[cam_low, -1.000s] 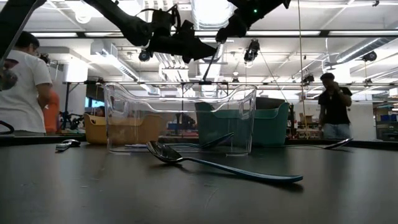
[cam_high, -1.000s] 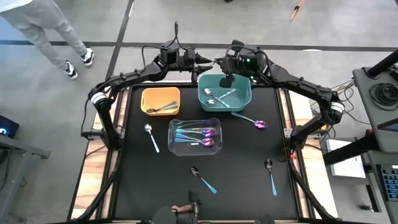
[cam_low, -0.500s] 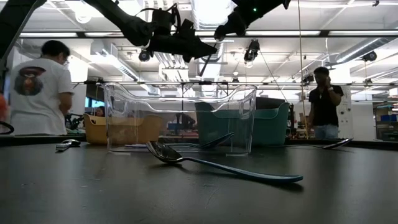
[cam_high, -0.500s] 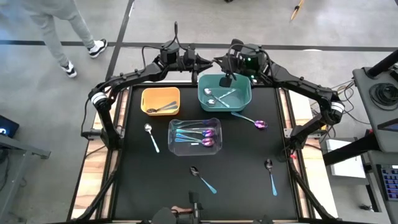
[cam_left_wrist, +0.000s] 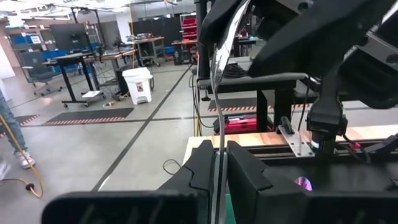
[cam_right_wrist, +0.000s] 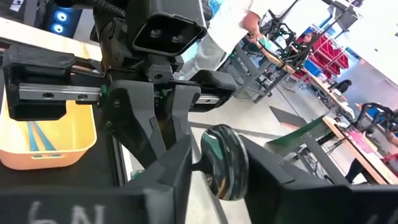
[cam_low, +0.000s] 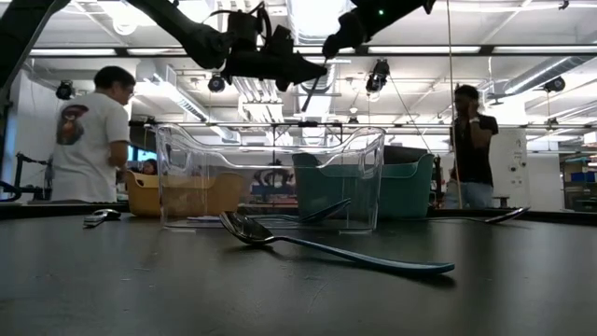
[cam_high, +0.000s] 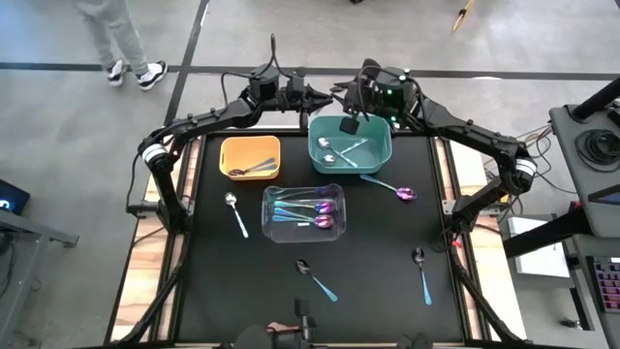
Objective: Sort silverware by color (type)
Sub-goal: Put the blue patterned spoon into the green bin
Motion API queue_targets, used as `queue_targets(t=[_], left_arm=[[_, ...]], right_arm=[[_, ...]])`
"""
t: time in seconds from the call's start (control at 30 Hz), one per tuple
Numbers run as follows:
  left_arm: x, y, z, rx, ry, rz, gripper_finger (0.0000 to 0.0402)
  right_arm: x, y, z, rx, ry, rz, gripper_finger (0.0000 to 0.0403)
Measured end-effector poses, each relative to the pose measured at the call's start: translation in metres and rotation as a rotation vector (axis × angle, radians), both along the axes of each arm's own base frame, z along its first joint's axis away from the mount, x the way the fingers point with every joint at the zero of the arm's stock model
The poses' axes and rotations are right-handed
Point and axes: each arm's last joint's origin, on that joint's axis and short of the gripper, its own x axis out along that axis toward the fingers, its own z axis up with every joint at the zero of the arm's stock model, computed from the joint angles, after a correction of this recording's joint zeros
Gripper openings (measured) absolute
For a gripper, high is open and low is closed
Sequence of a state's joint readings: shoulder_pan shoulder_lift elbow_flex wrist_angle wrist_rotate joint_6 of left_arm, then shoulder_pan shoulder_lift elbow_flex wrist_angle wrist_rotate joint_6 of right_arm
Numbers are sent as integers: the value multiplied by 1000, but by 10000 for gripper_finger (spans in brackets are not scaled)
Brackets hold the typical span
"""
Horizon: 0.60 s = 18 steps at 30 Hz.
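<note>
Since the earlier frame: left gripper [cam_high: 326, 95] has pressed its fingers together; a person beyond the table's far left corner has walked on. Item in hand: one spoon [cam_left_wrist: 219, 93], carried in the air above the far edge of the table [cam_high: 368, 291], just over the far rim of the teal bin [cam_high: 384, 155]. Left gripper pinches its thin handle. The dark, shiny bowl sits between the right gripper's fingers [cam_right_wrist: 168, 168], which stand slightly parted with a gap showing beside the bowl. Step, as judged: an arm-to-arm handover, right to left, with the grip all but transferred. Next move calls for the right gripper to spread fully and draw clear without knocking the bowl, then for the left arm to carry the spoon to the bin of its kind, probably the orange bin [cam_high: 229, 145] on that arm's side, though the match is not certain. Stock still loose on the table: one spoon by the left edge [cam_high: 235, 213], one at the near edge [cam_high: 316, 277], one toward the near right corner [cam_high: 422, 271], and one purple-bowled [cam_high: 392, 187] beside the teal bin. Clear bin [cam_high: 271, 229] at the middle holds purple-bowled spoons. Writing: a pale partial mark resembling "6N" [cam_right_wrist: 65, 214] on the right gripper's body, cut off. No brand or label is legible elsewhere.
</note>
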<state>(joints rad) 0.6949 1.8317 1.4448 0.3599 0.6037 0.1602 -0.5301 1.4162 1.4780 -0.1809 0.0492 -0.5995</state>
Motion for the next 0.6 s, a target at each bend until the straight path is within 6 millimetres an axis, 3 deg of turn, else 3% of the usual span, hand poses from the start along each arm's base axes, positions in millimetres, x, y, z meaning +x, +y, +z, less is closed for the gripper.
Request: queue_targets(t=[0.23,0.47,0.6], left_arm=[[-1,0,3,-17,-29,-9,8],[-1,1,5,-31,-51,-30,8],[-2,-1,7,-26,-91,-86,8]], right_arm=[[-9,0,9,8,-37,-19,136],[-38,-2,22,78,-90,-84,137],[-54,-1,20,137,-119,-58,137]])
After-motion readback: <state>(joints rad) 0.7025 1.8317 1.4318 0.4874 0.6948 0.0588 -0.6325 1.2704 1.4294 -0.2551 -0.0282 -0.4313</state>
